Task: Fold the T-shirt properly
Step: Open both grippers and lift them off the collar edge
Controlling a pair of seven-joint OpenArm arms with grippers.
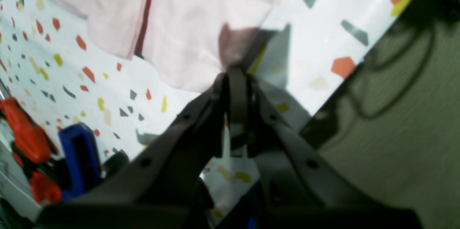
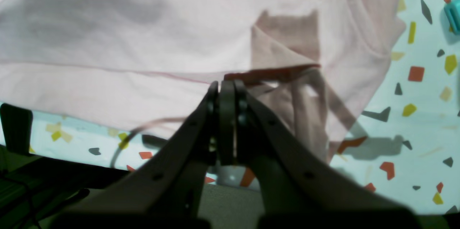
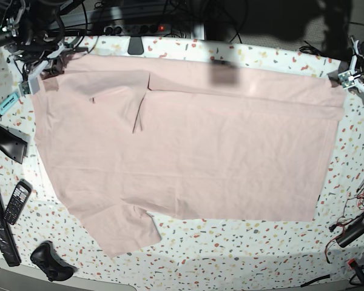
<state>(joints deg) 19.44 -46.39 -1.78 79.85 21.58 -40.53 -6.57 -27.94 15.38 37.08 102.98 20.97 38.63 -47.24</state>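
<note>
One T-shirt (image 3: 188,151) (pink, spread flat); two pincers, left (image 1: 235,72) and right (image 2: 226,85), each clamped on its edge.

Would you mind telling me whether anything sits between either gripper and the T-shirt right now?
Nothing visible does. The left gripper is shut on a corner of the T-shirt, and the right gripper is shut on its edge near the sleeve. The cloth runs straight into both pairs of closed jaws, above the speckled table.

We find open tabletop (image 3: 242,242) along the T-shirt's (image 3: 188,145) near hem; a remote (image 3: 16,202) and black controller (image 3: 50,262) crowd its left side.
</note>
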